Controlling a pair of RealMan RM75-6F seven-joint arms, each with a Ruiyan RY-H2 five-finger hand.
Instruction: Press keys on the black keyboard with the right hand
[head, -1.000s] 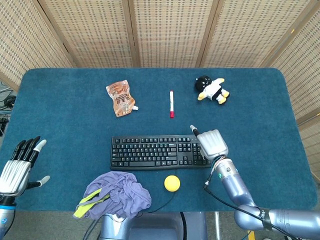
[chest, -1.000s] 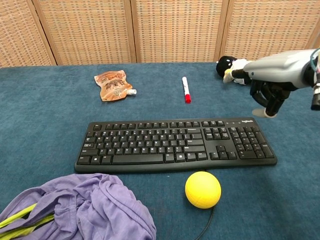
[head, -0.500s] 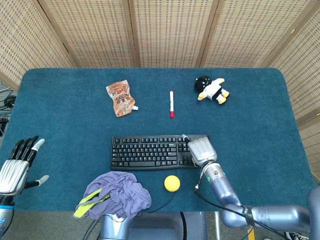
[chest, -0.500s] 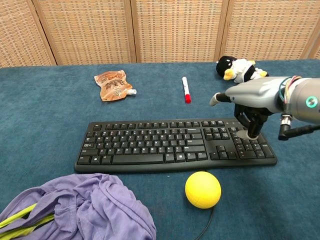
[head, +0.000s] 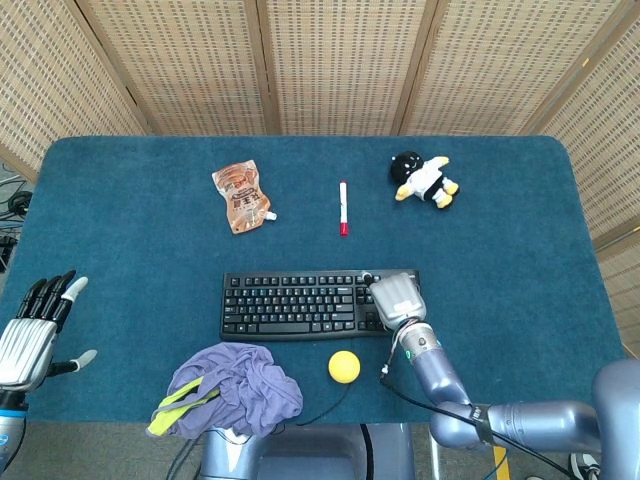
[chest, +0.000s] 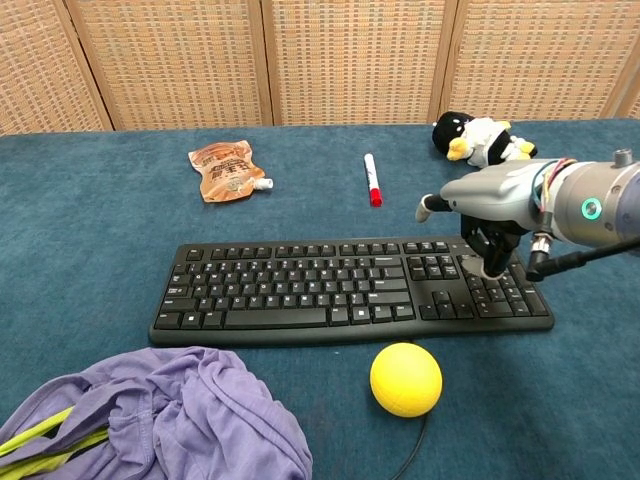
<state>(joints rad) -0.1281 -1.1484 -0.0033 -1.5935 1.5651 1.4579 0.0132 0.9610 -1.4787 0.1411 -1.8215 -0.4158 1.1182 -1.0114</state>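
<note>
Moving in from beyond the right end of the keyboard (chest: 350, 288), the right hand (chest: 487, 205) now hovers over the number pad, most fingers curled downward, one fingertip at or just above a key; contact cannot be confirmed. It holds nothing, and its index finger juts toward the pen (chest: 371, 179). Directly beneath and stretching off to the hand's left, the keyboard lies across the middle of the blue counter (head: 520, 240). Pressing appears to be under way, or just beginning; next comes a short, straight push down on one key, then a lift clear before shifting along the rows. Near the hand's wrist side sits a yellow ball (chest: 405, 378); beyond its fingertips lies a plush toy (chest: 478, 139). Far off at the counter's edge, the left hand (head: 34, 330) rests open and empty.
</note>
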